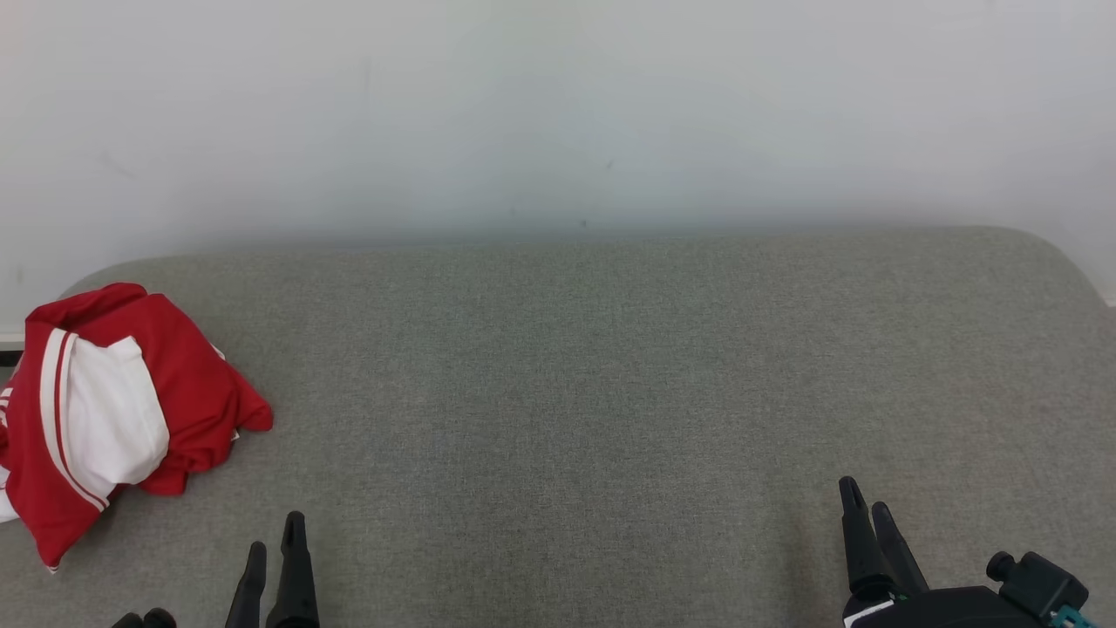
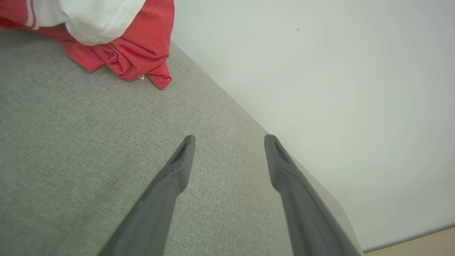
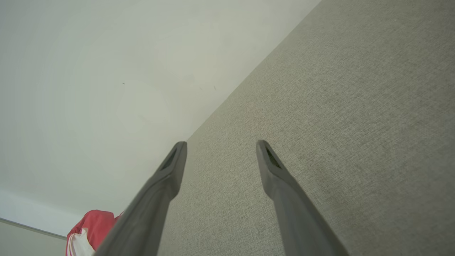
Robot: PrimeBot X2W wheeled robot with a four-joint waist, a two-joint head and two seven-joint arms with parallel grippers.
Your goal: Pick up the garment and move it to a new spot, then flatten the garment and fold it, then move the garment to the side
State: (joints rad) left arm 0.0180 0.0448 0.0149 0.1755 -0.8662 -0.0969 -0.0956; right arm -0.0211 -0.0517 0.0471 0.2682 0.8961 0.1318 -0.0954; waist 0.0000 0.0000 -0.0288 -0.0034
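Pickup not yet begun: garment (image 1: pixel 122 410) crumpled far left; left claw (image 1: pixel 275 534) and right claw (image 1: pixel 862 494) are held wide, empty; leftward reach needed.

No text, number, brand or sign can be read in any of the views. The red and white garment (image 1: pixel 196 384) carries only plain white stripes (image 1: pixel 51 410), with no lettering on the folds that show. In the left wrist view a small white scrap (image 2: pixel 142 76) peeks out at the garment's red hem. It is perhaps a sewn-in label, but it is too small to tell whether anything is printed on it.
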